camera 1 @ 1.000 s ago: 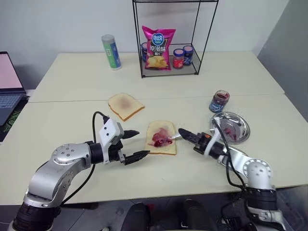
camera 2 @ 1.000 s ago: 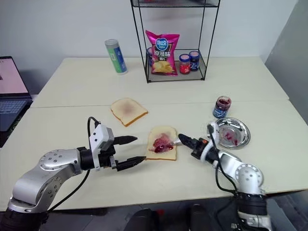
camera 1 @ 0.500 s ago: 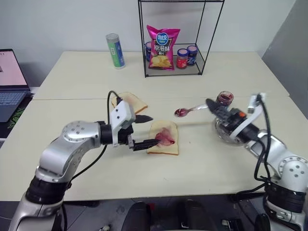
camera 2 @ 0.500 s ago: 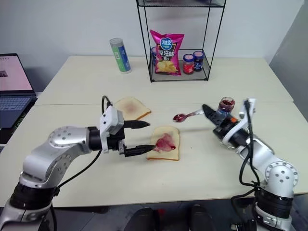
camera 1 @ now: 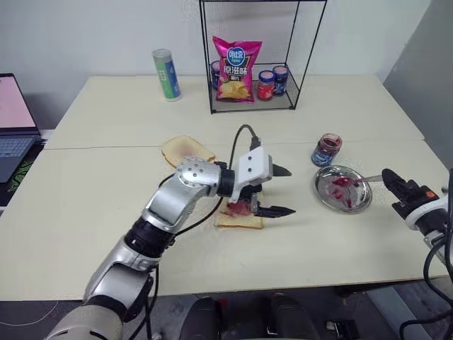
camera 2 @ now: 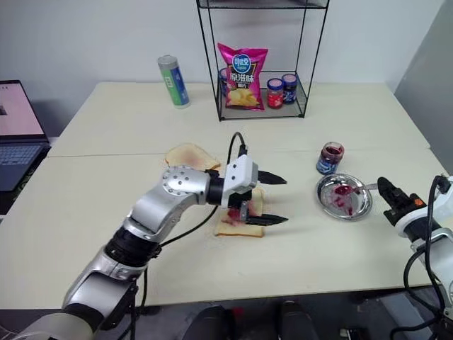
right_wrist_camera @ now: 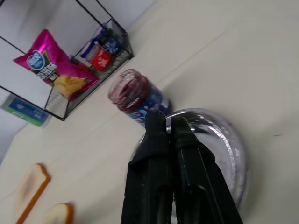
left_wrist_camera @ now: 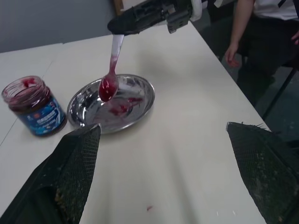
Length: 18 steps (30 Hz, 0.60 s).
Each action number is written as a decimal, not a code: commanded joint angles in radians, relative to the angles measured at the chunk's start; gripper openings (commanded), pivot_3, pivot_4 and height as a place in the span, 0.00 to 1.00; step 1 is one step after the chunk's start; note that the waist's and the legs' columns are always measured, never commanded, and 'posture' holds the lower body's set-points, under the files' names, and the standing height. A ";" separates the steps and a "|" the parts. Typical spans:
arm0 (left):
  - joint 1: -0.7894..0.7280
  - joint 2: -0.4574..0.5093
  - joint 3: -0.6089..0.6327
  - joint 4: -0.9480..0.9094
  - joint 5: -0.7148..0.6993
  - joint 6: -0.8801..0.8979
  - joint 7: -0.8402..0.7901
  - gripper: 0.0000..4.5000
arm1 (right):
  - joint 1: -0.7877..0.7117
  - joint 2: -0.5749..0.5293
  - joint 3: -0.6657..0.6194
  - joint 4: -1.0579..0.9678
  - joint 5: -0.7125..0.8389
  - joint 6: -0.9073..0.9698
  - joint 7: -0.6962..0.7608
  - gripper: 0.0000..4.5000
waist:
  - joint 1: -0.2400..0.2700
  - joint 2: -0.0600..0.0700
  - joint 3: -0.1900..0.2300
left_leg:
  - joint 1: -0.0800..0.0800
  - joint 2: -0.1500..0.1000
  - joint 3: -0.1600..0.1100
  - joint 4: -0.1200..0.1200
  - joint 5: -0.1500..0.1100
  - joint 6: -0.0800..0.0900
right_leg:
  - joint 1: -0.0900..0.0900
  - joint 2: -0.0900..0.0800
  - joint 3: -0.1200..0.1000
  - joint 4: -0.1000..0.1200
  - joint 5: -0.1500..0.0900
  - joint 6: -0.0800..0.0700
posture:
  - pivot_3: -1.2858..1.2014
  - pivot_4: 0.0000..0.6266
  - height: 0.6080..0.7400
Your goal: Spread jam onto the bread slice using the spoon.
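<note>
Wire rack [camera 1: 258,57] with pink chip bag [camera 1: 236,69] and perhaps 3 jars; green can [camera 1: 165,75], laptop [camera 1: 15,117] beside.

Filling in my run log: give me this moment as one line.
left claw open over bread | right claw shut on spoon | spoon bowl over dish | jam on spoon

Two bread slices are lying on the surface: the bread slice [camera 1: 241,216] with jam [camera 1: 239,207] on it, and a second slice [camera 1: 185,149] behind it. One spoon [left_wrist_camera: 111,74] is hanging over one steel dish [camera 1: 342,189]. One open jam jar [camera 1: 324,149] is standing beside the dish. One wire rack [camera 1: 255,57] is holding one chip bag [camera 1: 236,69] and three small jars [camera 1: 265,84]. One green can [camera 1: 165,74] and one laptop [camera 1: 13,124] are showing too.
</note>
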<state>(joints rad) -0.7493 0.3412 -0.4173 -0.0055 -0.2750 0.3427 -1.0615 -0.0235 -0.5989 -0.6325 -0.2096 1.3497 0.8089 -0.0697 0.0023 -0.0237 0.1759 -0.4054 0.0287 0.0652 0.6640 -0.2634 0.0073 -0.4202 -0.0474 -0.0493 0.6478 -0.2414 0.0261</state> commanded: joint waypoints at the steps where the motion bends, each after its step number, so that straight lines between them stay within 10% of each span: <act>1: -0.006 -0.031 -0.008 0.030 0.031 -0.049 -0.002 1.00 | -0.046 -0.048 0.022 0.133 -0.087 -0.013 0.124 0.00 | -0.002 0.000 0.000 | 0.001 0.000 0.000 0.000 0.000 0.000 | 0.000 0.000 0.001 0.000 0.000 0.000 | 0.52 0.24 1.00; 10: 0.035 -0.041 0.024 0.017 0.047 -0.046 0.035 1.00 | -0.213 -0.111 0.077 0.467 -0.293 -0.045 0.319 0.00 | -0.002 0.001 -0.001 | 0.004 0.000 0.004 0.000 0.000 0.000 | 0.001 0.002 0.007 0.000 0.003 0.001 | 0.52 0.24 1.00; 18: 0.066 -0.023 0.041 -0.024 0.044 -0.025 0.045 1.00 | -0.286 -0.131 0.073 0.584 -0.398 -0.047 0.407 0.42 | -0.002 0.001 -0.001 | 0.004 0.000 0.007 0.001 0.000 0.000 | 0.000 0.001 0.009 -0.001 0.005 -0.001 | 0.52 0.24 1.00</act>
<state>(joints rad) -0.6795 0.3215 -0.3976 0.0157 -0.2285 0.3205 -1.0219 -0.2852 -0.6999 -0.5363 0.3730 0.9685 0.7729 0.3071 0.0001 -0.0225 0.1754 -0.4017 0.0290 0.0723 0.6645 -0.2634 0.0074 -0.4197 -0.0461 -0.0399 0.6470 -0.2366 0.0250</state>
